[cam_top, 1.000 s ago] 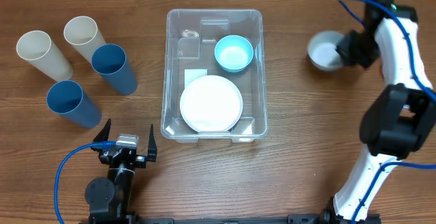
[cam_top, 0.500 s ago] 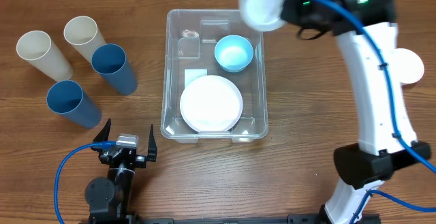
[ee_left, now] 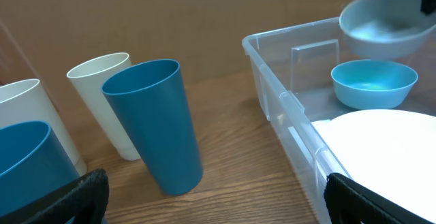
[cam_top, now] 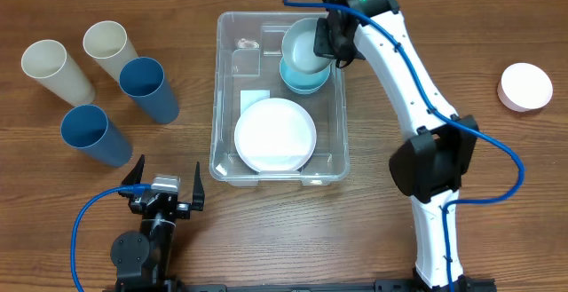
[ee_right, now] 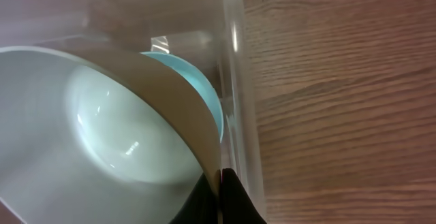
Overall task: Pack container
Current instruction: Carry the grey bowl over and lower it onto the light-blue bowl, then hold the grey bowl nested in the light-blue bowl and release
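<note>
**Pale bowl held over the packed bin**

The brown wood-grain table (cam_top: pixel 53 185) fills the overhead view. The container (cam_top: pixel 215 106) sits at its middle, a clear bin with a white plate (cam_top: pixel 275 134) flat on its floor at the near end. To its left stand two cream cups (cam_top: pixel 55 70) and two blue cups (cam_top: pixel 146 88), close together. A white round dish (cam_top: pixel 525 86) lies well apart on the right.

The right gripper (cam_top: pixel 330 45) reaches over the bin's far right corner. Its dark fingers (ee_right: pixel 235 197) are pinched tight on the rim of a pale bowl (cam_top: pixel 302 48), tilted above a blue bowl (cam_top: pixel 306 81) that it mostly covers.

The left gripper (cam_top: pixel 167 172) rests near the bin's front left corner, spread wide and holding nothing.

The clear shapes at the bin's far end are hard to make out. From the left wrist the pale bowl is blurred, and one cream cup is cut off at the edge.
</note>
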Available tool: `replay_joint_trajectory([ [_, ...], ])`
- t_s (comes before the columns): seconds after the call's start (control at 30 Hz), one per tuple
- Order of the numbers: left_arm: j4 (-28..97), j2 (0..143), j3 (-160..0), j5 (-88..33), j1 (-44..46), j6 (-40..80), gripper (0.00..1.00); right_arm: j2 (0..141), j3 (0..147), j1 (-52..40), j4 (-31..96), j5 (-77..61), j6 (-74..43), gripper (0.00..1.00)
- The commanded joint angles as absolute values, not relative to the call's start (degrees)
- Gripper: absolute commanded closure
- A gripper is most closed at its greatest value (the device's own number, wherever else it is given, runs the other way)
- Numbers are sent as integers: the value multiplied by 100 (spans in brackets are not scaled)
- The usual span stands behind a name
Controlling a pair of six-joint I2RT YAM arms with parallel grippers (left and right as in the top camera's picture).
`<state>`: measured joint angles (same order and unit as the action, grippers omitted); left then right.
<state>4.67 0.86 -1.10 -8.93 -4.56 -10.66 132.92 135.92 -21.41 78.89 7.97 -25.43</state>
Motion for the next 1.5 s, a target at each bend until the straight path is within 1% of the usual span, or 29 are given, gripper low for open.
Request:
replay_joint_trajectory([
  [0.0,462,36,-80,-882,-495,-1007,0,13441,13607,-2163,7797,897,-2526,96],
  [0.07,462,36,-80,-882,-495,-1007,0,13461,13607,-2165,7784,895,-2523,96],
  [0.17,462,36,-80,-880,-495,-1007,0,13461,13607,-2165,7789,875,-2497,91],
  [0.3,462,36,-80,-880,-495,-1007,0,13461,13607,-2169,7824,587,-2222,81],
  [0.5,464,36,-80,-882,-495,-1007,0,13458,13625,-2305,8012,591,-2112,76],
  [0.63,464,36,-80,-880,-495,-1007,0,13461,13625,-2390,7896,602,-1940,75],
  [1.0,464,36,-80,-880,-495,-1007,0,13526,13611,-2394,7317,707,-1942,76],
  [1.47,464,36,-80,-882,-495,-1007,0,13944,13607,-2255,7164,1031,-1940,75],
])
